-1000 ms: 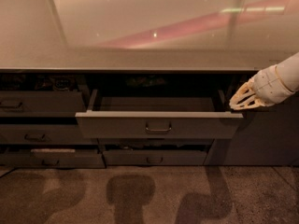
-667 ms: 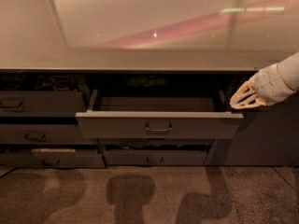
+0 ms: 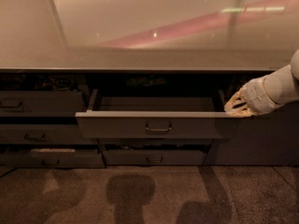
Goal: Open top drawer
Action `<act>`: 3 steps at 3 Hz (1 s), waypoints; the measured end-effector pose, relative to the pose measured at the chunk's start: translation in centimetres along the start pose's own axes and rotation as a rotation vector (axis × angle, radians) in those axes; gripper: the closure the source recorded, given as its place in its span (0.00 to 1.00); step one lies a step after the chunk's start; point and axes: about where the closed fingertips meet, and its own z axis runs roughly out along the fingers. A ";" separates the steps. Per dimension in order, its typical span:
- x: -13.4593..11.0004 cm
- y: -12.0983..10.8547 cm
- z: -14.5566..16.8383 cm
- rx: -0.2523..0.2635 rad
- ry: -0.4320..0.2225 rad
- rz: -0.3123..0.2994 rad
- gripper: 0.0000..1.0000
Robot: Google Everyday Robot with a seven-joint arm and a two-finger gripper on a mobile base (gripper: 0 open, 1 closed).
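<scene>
The top drawer [image 3: 159, 125] is pulled out from under the counter. Its wide dark grey front carries one small loop handle [image 3: 158, 127] at its centre. The tray behind the front shows thin sides and a dim floor. My gripper [image 3: 235, 105] comes in from the right on a white arm. It sits at the drawer's right front corner, just above the top edge of the front and well right of the handle.
A glossy counter top [image 3: 140, 55] runs above the drawers. A narrower dark drawer front [image 3: 39, 104] with a like handle is at the left, slimmer fronts [image 3: 51, 157] below it. Another low front [image 3: 154, 158] lies under the open drawer. Carpet floor [image 3: 149, 195] in front.
</scene>
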 end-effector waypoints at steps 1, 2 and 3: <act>0.0 -0.1 0.6 0.007 0.001 -0.001 1.00; 0.8 -0.4 1.0 -0.010 0.013 0.023 1.00; 4.2 -1.9 1.1 -0.002 0.069 0.091 1.00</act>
